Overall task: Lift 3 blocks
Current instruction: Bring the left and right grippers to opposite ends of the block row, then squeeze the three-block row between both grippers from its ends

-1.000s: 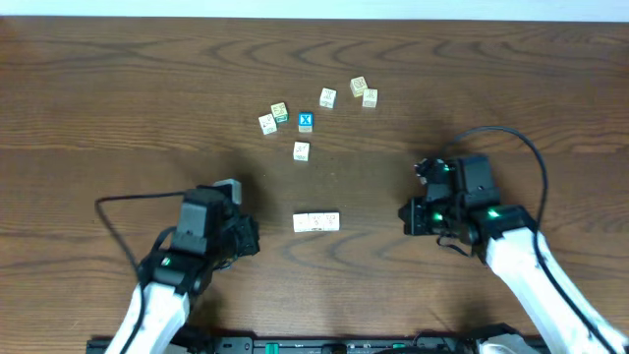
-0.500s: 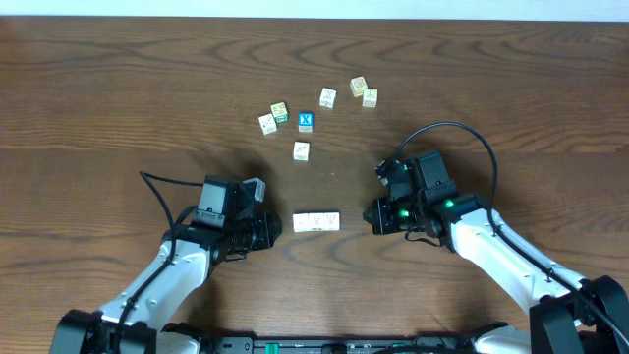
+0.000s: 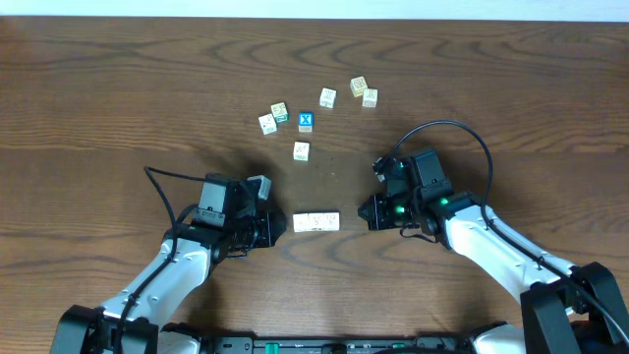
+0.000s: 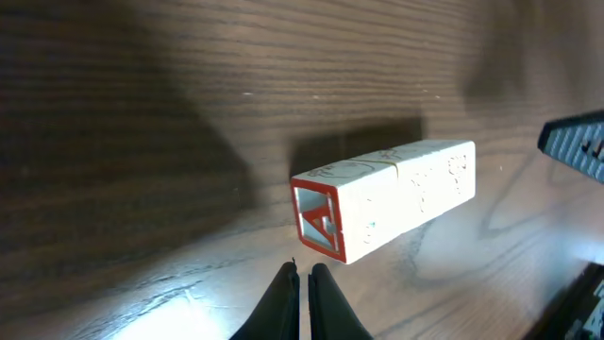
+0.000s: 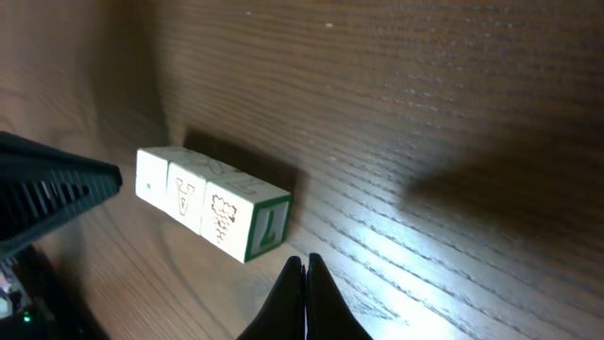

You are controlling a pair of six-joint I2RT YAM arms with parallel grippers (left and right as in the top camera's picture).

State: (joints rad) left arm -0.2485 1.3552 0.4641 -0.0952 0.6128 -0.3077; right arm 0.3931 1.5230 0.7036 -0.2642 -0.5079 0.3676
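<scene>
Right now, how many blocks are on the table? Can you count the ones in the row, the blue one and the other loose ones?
Blocks lined up in the row: 3
Blue block with the X: 1
Other loose pale blocks: 6
Total: 10 blocks

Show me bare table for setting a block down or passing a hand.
Free: the wide table stretches left and right of the scattered cubes, and the band between the lone cube and the row of three blocks. Crowded: the scattered cubes themselves, and the row, hemmed by the shut left pincer and right pincer at its ends.
</scene>
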